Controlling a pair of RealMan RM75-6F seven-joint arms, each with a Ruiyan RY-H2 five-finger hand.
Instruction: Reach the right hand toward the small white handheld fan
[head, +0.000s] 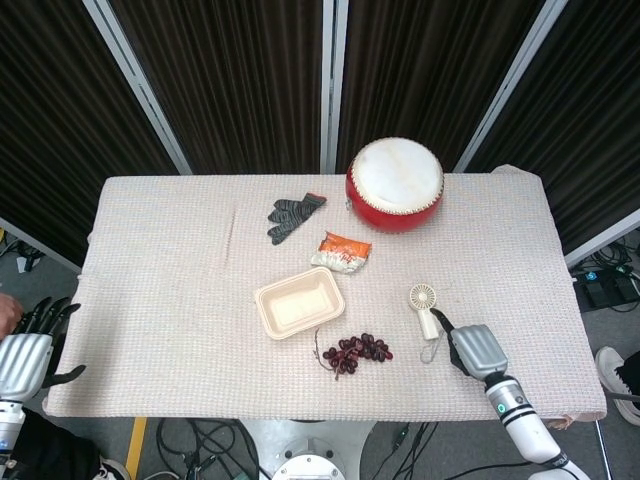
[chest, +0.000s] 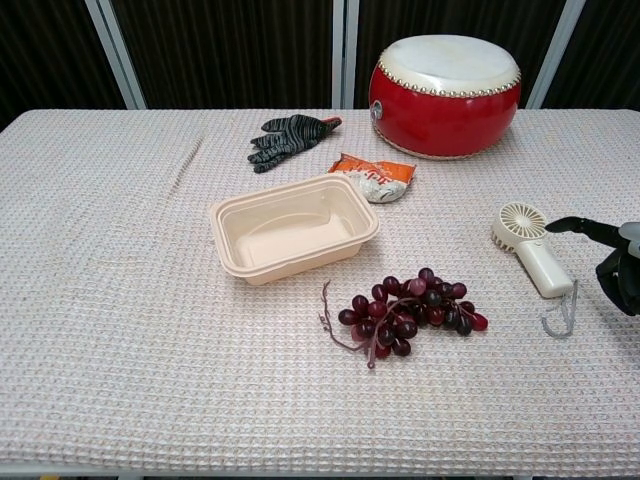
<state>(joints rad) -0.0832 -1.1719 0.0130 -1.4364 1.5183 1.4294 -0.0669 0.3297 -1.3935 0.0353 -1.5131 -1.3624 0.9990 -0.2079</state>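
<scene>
The small white handheld fan (head: 425, 308) (chest: 531, 249) lies flat on the cloth right of centre, round head toward the back, wrist loop trailing off its handle. My right hand (head: 470, 349) (chest: 611, 261) hovers just right of the fan's handle, one finger stretched out, the others curled in, and nothing in them; one dark fingertip reaches close to the handle, apart from it. My left hand (head: 28, 345) stays off the table's left front corner, fingers spread, holding nothing. The chest view does not show the left hand.
A bunch of dark red grapes (head: 358, 351) (chest: 412, 309) lies left of the fan. Also on the cloth: a beige tray (head: 299, 301) (chest: 292, 227), snack packet (head: 341, 252), striped glove (head: 293, 214), and red drum (head: 395, 184) at the back.
</scene>
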